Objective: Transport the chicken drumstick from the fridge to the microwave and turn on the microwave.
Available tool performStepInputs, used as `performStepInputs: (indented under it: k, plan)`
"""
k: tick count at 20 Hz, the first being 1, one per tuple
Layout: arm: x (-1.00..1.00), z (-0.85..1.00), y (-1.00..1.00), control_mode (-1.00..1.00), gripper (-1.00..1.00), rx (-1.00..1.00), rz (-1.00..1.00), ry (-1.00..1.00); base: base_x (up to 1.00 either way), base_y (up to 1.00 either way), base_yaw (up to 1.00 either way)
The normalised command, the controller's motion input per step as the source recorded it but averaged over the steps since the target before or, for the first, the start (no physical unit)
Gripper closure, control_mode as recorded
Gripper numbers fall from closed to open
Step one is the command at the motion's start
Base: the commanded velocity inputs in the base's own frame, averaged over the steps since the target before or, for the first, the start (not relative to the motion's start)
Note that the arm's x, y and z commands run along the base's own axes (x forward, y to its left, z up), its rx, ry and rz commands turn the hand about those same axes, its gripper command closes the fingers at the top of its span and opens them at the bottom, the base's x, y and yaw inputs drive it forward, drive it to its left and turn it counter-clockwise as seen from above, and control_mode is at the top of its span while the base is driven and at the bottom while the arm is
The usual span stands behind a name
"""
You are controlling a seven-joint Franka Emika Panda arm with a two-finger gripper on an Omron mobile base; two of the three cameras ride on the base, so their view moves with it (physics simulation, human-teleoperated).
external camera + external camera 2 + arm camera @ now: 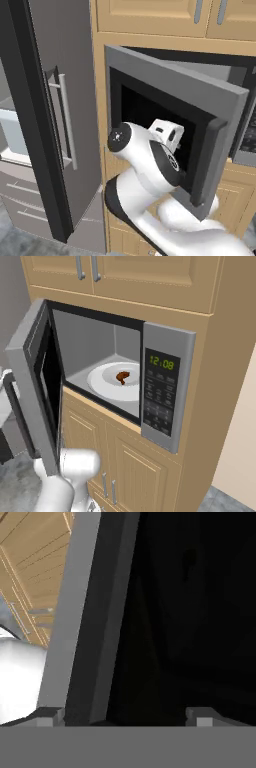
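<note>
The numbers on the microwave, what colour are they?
Green, on the microwave control panel; the right base view shows them best.

The robot arm (150, 170) is white, round and smooth, with dark bands at its joints. Its gripper (125, 714) has two small grey finger tips (47, 717).

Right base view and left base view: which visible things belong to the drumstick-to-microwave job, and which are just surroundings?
Job: chicken drumstick on the turntable plate; microwave, its open door; fridge.
Surroundings: upper cabinets; lower cabinets.
</note>
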Motion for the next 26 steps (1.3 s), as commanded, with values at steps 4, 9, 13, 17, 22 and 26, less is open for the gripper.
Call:
performStepInputs:
  k: [4, 9, 13, 17, 22, 26]
  plan:
    - [0.38, 0.01, -1.0, -1.0, -1.0, 0.27, 0.08, 0.0, 0.0, 0.0, 0.0]
    - [0.49, 0.0, -1.0, -1.0, -1.0, 0.22, 0.07, 0.0, 0.0, 0.0, 0.0]
    - [0.59, 0.0, -0.99, -1.0, -1.0, 0.15, 0.05, -0.02, 0.0, 0.0, 0.0]
    - [0.54, 0.0, -0.6, -1.0, -1.0, 0.04, 0.02, -0.14, 0.0, 0.0, 0.0]
    - [0.25, 0.0, -0.03, -1.0, -1.0, -0.04, 0.0, -0.3, 0.0, 0.0, 0.0]
    - [0.21, 0.0, 0.0, -1.0, -1.0, -0.1, 0.0, -0.33, 0.0, 0.0, 0.0]
